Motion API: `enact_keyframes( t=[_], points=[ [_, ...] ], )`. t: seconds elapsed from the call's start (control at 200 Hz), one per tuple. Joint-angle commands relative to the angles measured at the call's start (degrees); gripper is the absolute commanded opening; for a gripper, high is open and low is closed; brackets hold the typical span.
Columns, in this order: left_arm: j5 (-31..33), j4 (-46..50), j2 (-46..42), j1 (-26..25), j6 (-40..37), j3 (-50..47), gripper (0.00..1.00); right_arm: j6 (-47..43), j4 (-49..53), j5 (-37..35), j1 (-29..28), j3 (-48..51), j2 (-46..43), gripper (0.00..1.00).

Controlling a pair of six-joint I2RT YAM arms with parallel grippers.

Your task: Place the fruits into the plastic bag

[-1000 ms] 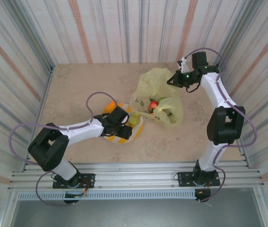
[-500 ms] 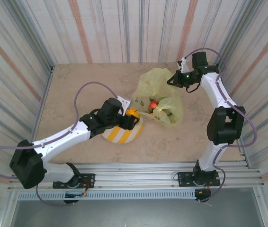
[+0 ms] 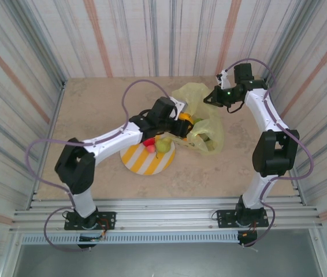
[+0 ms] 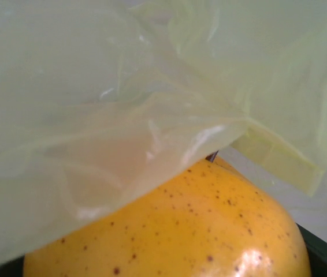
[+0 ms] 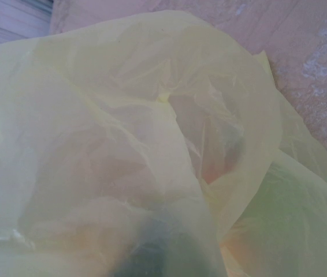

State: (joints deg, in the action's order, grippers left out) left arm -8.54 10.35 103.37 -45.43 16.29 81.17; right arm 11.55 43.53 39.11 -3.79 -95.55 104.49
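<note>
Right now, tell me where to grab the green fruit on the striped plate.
Take the green fruit across its round middle, coming straight down: it sits on the striped plate with the red fruit close on its left in the top view, so probably close the left tool on its near and far sides.

Bag: thin crinkly translucent yellow-green plastic bag (image 3: 205, 128) (image 4: 94, 104) (image 5: 123, 144), slumped and puffed up, mouth open toward the left.
Orange one: glossy yellow-orange toy fruit (image 3: 185, 120) (image 4: 198, 231) with brown speckles, raised at the bag's mouth (film draped over its top).
Red one: small glossy red toy fruit (image 3: 149, 142), lying on the round yellow-and-white striped plate (image 3: 146, 164).
Pear: yellow-green toy pear (image 3: 163, 145), on the same plate, just beside the red one.
</note>
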Motion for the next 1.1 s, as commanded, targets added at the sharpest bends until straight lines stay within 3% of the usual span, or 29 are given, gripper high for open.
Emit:
enact_keyframes(
  t=[0.0,0.581,1.092],
  points=[
    [-2.8,-0.4,3.4,-1.6,-0.6,3.8,0.75,-0.2,0.8,1.1,-0.4,0.0,-0.2,0.0],
    [-7.7,1.7,18.1,-6.1,-1.8,13.5,0.8,-0.2,0.6,1.1,-0.7,0.8,0.1,0.0],
    [-6.7,4.5,17.2,-6.2,-3.6,14.3,0.88,-0.4,0.6,0.9,-0.7,1.0,0.1,0.0]
  ],
)
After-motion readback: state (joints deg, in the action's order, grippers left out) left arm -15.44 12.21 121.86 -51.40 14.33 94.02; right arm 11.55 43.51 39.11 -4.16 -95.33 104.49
